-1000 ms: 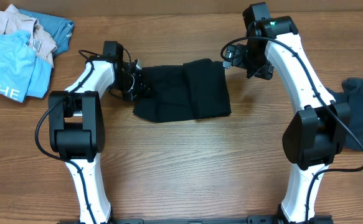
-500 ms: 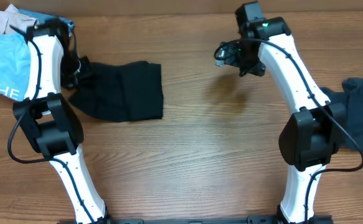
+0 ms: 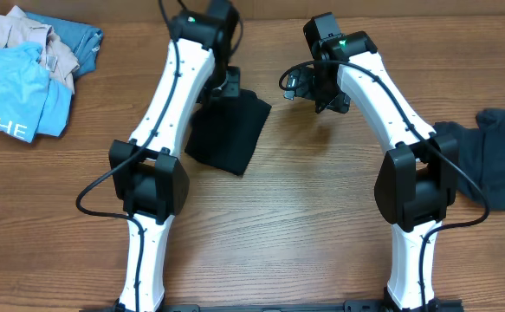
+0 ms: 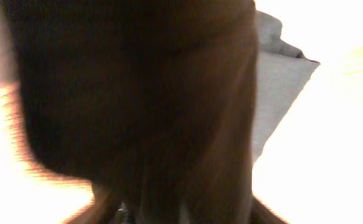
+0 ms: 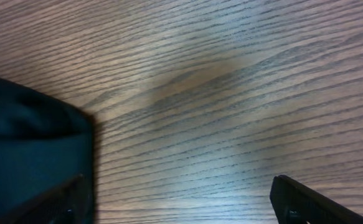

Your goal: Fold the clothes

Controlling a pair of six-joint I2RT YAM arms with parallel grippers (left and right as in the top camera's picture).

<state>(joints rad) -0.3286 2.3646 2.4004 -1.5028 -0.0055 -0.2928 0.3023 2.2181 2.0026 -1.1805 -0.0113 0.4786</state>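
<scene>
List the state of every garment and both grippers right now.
Black garment, folded, one end bunched up at the left gripper.
Left gripper, opening, letting go of the black garment, fingers hidden by cloth.
Right gripper, open, holding nothing.
Navy garment, crumpled, unfolded.
Blue shirt, folded.
Beige garment, loosely heaped.
Teal garment, loosely folded.

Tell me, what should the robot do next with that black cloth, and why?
Probably slide the right end effector leftward to grip the near edge of the cloth. The left end effector seems to be letting go of one end, and it lies skewed and bunched on the table, while the right one is open, empty and just beside it. Two grips could spread it flat.
</scene>
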